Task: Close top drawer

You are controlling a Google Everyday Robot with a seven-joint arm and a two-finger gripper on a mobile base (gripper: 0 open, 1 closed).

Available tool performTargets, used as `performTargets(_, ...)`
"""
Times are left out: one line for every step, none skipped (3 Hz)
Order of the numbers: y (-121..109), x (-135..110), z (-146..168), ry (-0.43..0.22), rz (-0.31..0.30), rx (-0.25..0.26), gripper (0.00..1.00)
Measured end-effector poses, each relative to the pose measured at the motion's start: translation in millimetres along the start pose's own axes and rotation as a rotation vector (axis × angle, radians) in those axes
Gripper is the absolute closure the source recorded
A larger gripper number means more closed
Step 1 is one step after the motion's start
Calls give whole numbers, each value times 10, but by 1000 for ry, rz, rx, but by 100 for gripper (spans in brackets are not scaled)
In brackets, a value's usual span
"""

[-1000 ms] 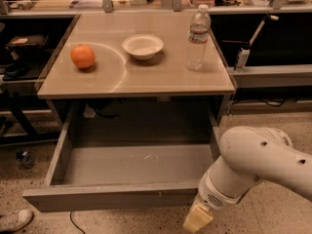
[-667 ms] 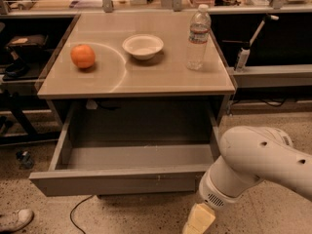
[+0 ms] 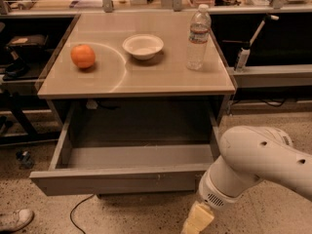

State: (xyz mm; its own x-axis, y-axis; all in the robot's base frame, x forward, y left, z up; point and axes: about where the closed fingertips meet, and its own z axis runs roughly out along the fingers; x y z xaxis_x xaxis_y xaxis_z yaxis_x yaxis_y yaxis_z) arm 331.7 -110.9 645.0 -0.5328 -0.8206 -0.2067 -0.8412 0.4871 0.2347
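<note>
The top drawer (image 3: 122,180) is a wide, shallow grey drawer pulled out from under the tan tabletop, its flat front panel facing me and its bare grey bottom (image 3: 139,155) partly showing. My white arm comes in from the lower right. The gripper (image 3: 196,220) is a yellowish shape at the bottom edge, just below and in front of the right end of the drawer front.
On the tabletop (image 3: 165,77) stand an orange (image 3: 83,56), a white bowl (image 3: 143,46) and a clear water bottle (image 3: 198,37). A cable (image 3: 78,211) and a shoe (image 3: 14,220) lie on the speckled floor at lower left. Cluttered benches stand behind and to both sides.
The drawer has slid inward: its front panel sits farther back and less of the bottom shows. My arm and gripper stay at its right front.
</note>
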Motion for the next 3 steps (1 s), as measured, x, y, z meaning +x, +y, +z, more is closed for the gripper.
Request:
performTargets(0, 0, 0, 0, 0, 0, 42)
performTargets(0, -1, 0, 0, 0, 0, 66)
performTargets(-86, -119, -38, 19, -15, 25, 89)
